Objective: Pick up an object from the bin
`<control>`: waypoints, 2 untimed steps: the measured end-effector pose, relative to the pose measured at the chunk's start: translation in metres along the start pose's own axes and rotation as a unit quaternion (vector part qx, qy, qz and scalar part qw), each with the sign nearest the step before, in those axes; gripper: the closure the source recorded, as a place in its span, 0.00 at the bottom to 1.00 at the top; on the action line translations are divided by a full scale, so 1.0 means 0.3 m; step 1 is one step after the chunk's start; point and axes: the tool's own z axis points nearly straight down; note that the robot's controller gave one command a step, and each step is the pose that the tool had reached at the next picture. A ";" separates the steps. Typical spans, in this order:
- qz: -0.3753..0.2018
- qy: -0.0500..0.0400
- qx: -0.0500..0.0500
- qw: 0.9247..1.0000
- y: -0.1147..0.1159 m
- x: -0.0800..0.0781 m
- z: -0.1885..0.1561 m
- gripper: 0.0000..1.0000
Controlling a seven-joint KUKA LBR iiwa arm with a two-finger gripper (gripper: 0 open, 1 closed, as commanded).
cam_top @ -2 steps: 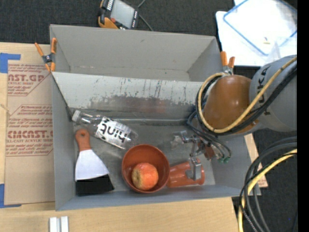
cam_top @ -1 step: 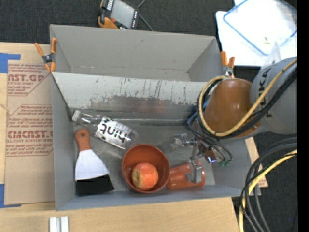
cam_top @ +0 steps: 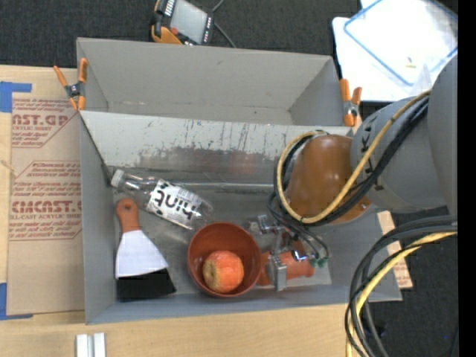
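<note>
Five things lie loose in the bin (cam_top: 201, 73), and the orange bowl (cam_top: 216, 236) is the one to place the others by. An apple (cam_top: 223, 271) sits inside the bowl. A brush (cam_top: 137, 259) with an orange handle and black bristles lies to the bowl's left. A clear bottle (cam_top: 160, 197) rests on its side above and to the left of the bowl. A small red-orange thing (cam_top: 301, 268) lies just beside the bowl's right rim. The gripper (cam_top: 286, 262) is down low at that right rim, over the red-orange thing, which is the likely pick. Whether the fingers are spread or pinching it I cannot tell, because the wrist hardware hides the gap. The main risk is how close the gripper stands to the bowl. Metal that near the rim could catch it on closing or lifting, tip or drag the bowl, and roll the apple out. A second risk is a poor hold. The red-orange thing looks low and is partly covered, so a shallow or off-centre pinch might let it slip back down beside the bowl. It also lies close to the bin wall below and right of the bowl, so a sideways correction there could scrape the metal. The cables (cam_top: 286, 169) looping off the arm's orange cover (cam_top: 320, 177), above and right of the bowl, hang near the wrist and might snag on a twist. The brush and bottle, both just left of the bowl, look safely clear.
</note>
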 end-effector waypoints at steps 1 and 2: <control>-0.002 -0.012 0.003 1.000 0.040 -0.008 0.004 1.00; -0.002 -0.012 0.003 1.000 0.040 -0.008 0.004 1.00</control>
